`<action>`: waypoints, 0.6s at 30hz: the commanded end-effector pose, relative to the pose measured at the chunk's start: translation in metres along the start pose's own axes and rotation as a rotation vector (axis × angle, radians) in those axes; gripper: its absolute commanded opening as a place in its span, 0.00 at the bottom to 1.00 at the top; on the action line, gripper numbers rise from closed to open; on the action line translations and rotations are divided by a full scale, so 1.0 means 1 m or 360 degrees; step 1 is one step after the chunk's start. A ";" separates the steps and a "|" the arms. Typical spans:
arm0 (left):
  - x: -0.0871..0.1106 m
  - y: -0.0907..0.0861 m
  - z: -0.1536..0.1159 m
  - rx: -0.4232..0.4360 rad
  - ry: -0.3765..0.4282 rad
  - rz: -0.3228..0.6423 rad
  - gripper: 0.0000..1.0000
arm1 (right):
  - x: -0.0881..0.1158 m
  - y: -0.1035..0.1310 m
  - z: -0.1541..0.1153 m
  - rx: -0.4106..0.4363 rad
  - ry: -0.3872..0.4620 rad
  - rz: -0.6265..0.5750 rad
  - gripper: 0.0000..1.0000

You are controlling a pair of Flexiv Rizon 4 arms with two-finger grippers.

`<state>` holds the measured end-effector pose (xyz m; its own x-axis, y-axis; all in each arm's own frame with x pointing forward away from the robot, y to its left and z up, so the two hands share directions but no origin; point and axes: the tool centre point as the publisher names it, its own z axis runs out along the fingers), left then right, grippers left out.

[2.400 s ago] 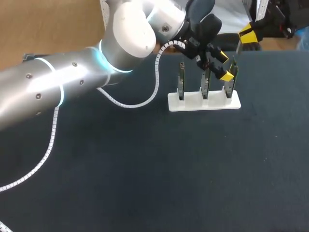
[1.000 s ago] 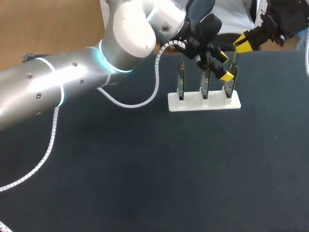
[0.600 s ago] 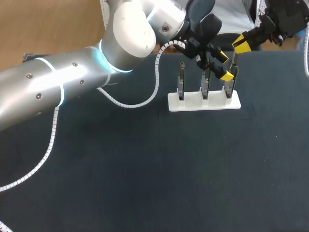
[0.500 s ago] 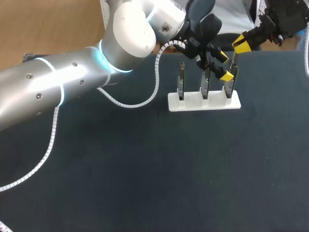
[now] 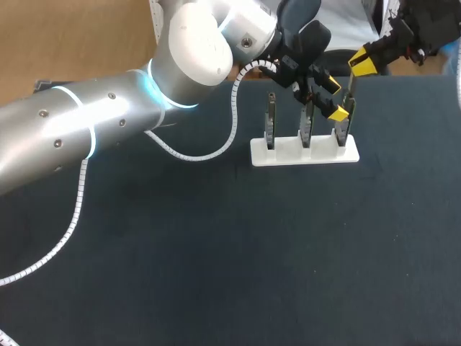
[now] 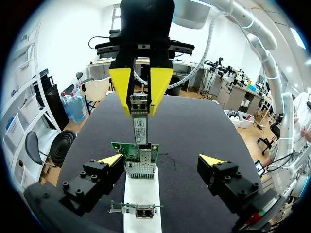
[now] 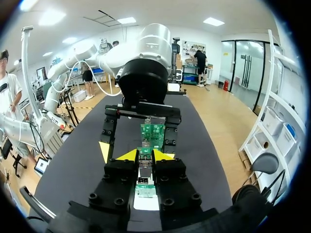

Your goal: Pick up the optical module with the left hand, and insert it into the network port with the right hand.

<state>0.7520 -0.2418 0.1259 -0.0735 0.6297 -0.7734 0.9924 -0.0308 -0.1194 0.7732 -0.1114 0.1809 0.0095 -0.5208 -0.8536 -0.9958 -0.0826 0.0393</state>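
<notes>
Right pincer [image 6: 140, 108] clamps the optical module [image 6: 140, 130] upright, aligning it with the network port [image 6: 141, 167] beneath; left pincer [image 6: 161, 160] gapes wide.

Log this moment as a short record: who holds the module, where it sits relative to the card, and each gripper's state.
Module holder: right gripper, shut on the optical module
Module position: upright, lower end at the top edge of the network card; insertion depth unclear
Card seat: end slot of the white stand, two other cards alongside
Left gripper: open, one finger on each side of the network card
</notes>
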 end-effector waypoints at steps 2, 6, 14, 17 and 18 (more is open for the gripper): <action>-0.001 0.002 0.001 0.0007 0.0006 0.0001 1.00 | 0.001 0.006 0.005 0.0013 0.0026 0.0001 0.00; -0.001 0.002 0.001 0.0007 0.0006 0.0001 1.00 | 0.001 0.006 0.006 0.0014 0.0021 0.0005 0.00; -0.001 0.002 0.001 0.0007 0.0006 0.0001 1.00 | 0.005 0.006 0.006 0.0010 0.0043 0.0014 0.00; -0.001 0.002 0.001 0.0007 0.0006 0.0001 1.00 | 0.005 0.007 0.005 0.0020 0.0038 0.0022 0.00; -0.001 0.002 0.001 0.0007 0.0006 0.0001 1.00 | 0.005 0.007 0.005 0.0021 0.0039 0.0024 0.00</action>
<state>0.7521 -0.2417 0.1259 -0.0735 0.6297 -0.7734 0.9924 -0.0308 -0.1194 0.7696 -0.1103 0.1741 -0.0032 -0.5416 -0.8407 -0.9962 -0.0715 0.0498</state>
